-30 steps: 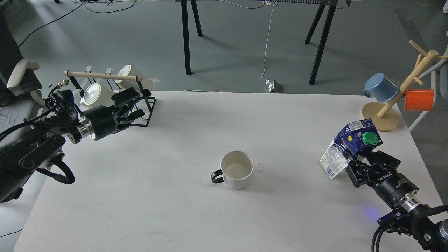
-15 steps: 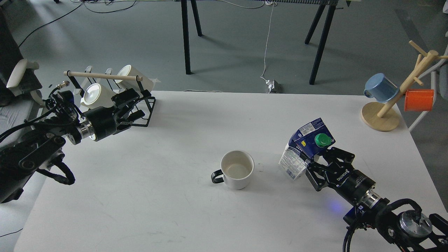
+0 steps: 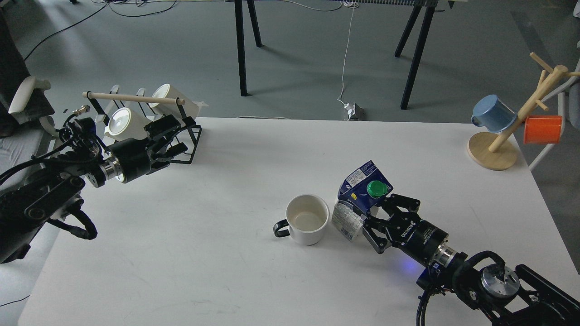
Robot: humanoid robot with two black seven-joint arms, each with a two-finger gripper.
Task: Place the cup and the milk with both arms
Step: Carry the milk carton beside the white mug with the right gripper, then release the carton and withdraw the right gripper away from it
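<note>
Right jaws (image 3: 369, 222) are closing around the milk carton (image 3: 358, 199), gripping its lower body; the carton is tilting, green cap (image 3: 374, 189) facing up and toward the camera, its bottom corner looking to be at or just above the white bench (image 3: 235, 280). The cup (image 3: 307, 219) is standing upright on the bench just beyond the tips of the right jaws, on the far side of the carton, nearly touching it; its black handle (image 3: 280, 228) is pointing away from those jaws. Left jaws (image 3: 174, 138) are hovering well apart from both, fingers parted, holding nothing, tips sitting right at the black wire rack (image 3: 190, 136) with its pale mugs (image 3: 121, 123).
</note>
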